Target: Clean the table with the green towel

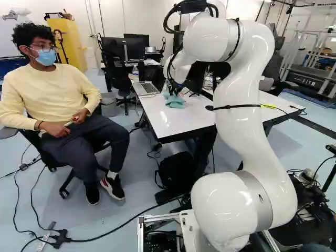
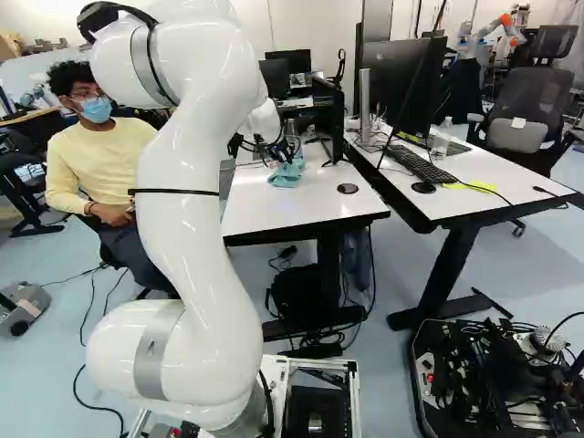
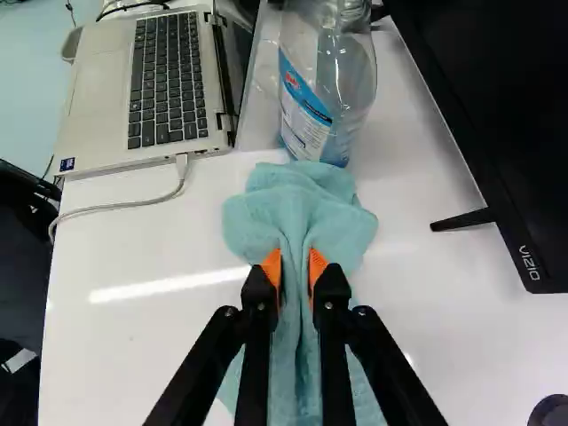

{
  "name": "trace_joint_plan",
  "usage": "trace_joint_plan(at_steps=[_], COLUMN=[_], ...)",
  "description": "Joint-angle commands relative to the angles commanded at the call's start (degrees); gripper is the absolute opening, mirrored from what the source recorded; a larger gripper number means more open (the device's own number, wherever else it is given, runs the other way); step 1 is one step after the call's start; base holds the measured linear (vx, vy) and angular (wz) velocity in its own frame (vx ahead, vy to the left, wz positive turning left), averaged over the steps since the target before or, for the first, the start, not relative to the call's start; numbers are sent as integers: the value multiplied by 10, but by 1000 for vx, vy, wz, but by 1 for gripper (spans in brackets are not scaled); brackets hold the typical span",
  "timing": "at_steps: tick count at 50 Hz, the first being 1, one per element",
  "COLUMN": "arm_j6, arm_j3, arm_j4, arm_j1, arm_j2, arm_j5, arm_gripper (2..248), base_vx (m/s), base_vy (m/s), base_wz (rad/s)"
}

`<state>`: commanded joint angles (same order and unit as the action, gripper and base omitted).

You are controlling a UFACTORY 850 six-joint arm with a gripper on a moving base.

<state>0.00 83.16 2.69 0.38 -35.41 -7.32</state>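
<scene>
Currently, a green towel [image 3: 306, 213] is being pinched by the gripper [image 1: 175, 90] over a white surface [image 1: 184, 121]. In the wrist view, folds of the cloth are squeezed between the two orange pads [image 3: 272, 266] of the gripper [image 3: 295, 266]. The towel is bunched: a wide, crumpled part is spread ahead of the pads, and a longer part is trailed back beneath the fingers.

With twelve o'clock taken as straight ahead of the gripper, a clear plastic bottle [image 3: 351, 75] with a blue and white label is found at twelve, just beyond the towel; whether the two are touching cannot be told. At eleven o'clock, an open laptop [image 3: 98, 89] is set down, and a pale cable [image 3: 133, 206] is plugged into its near side. At two o'clock, a black monitor [image 3: 497, 115] is stood on a thin foot. At four o'clock, a round black disc [image 3: 550, 414] is partly shown.

At about six o'clock from the middle of the left base view, a black bag [image 1: 176, 170] is seen on the floor below. Toward two o'clock in the right base view, a second desk [image 2: 493, 187] is shown, by which a keyboard [image 2: 422, 166] is carried. Beyond it, a gray office chair [image 2: 525, 100] is placed.
</scene>
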Motion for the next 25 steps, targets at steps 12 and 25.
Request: trace_joint_plan(at_steps=[12,25], arm_j6=[0,0], arm_j3=[0,0], arm_j4=[0,0], arm_j1=[0,0], arm_j2=[-1,-1], arm_j5=[-2,-21], arm_gripper=[56,56], base_vx=[0,0], base_vy=[0,0], base_wz=[0,0])
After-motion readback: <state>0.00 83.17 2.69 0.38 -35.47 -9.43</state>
